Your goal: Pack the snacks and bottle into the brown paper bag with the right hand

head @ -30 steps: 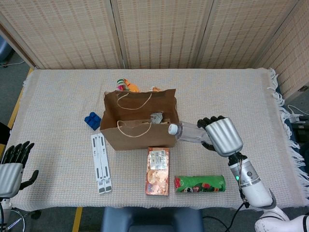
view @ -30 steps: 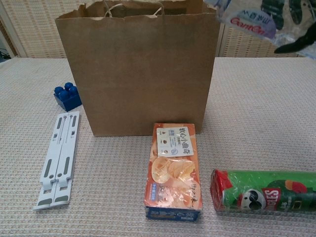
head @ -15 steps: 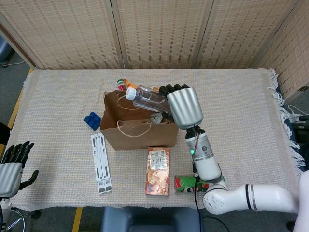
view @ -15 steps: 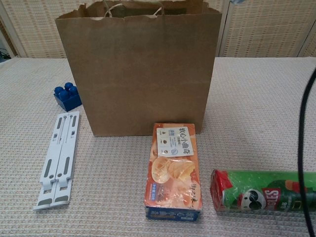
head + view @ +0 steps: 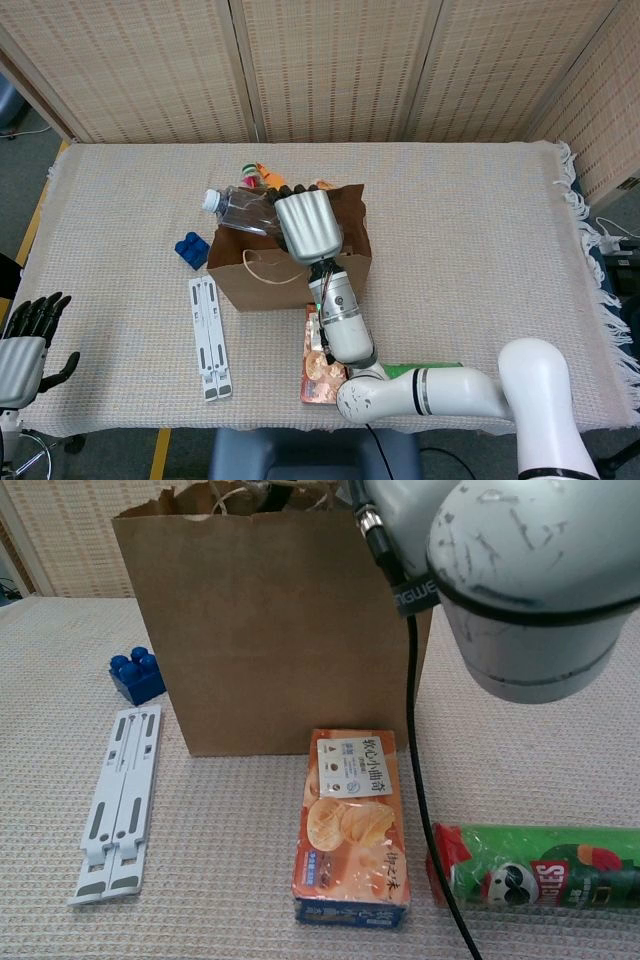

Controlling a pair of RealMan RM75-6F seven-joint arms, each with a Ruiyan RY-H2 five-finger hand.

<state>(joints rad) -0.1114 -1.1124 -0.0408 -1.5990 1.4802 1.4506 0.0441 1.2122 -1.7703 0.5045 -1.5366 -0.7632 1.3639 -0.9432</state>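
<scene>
Bottle held over the brown bag, centre of the frame.

The clear bottle (image 5: 238, 206) lies tilted, cap toward upper left, gripped by the right hand (image 5: 307, 226) above the open brown paper bag (image 5: 290, 268). Below it sit the orange snack box (image 5: 352, 825) and green chip can (image 5: 535, 870). The left hand (image 5: 27, 345), lower left, is spread and holds nothing.

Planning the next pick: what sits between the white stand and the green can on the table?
The orange snack box lies between the white stand and the green can, apart from both. The chest view shows it plainly.
</scene>
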